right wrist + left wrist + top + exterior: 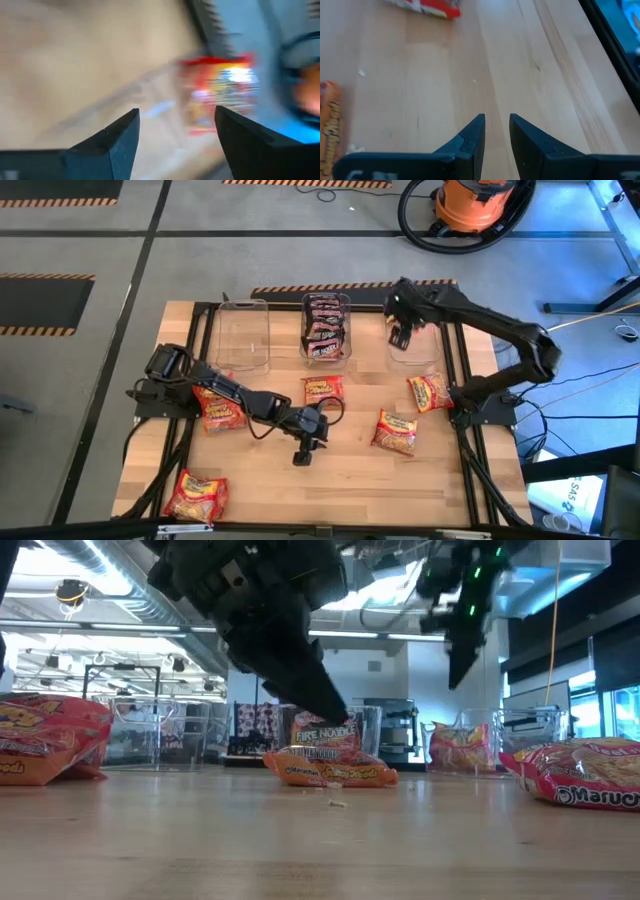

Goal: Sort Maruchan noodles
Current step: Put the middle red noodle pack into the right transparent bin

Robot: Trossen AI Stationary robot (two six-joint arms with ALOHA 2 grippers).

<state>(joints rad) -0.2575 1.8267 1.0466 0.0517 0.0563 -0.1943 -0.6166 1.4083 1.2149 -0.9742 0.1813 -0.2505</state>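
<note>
Five red and orange-yellow Maruchan packets lie flat on the wood: one [323, 389] at the middle, one [395, 431] right of it, one [430, 391] near the right arm's base, one [222, 408] under the left arm, one [196, 495] at the near left corner. Several dark maroon packets [325, 327] fill the middle clear bin. My left gripper [303, 455] [496, 125] hangs over bare wood near the table's middle, fingers a narrow gap apart, holding nothing. My right gripper [400, 335] [176, 127] is high over the right clear bin [418, 345], partly open and empty.
An empty clear bin [243, 335] stands at the far left, beside the middle bin [346, 330]. Black frame rails [465, 450] run along the table's sides. Bare wood lies along the near edge [350, 500]. An orange vacuum [478, 202] stands on the floor beyond.
</note>
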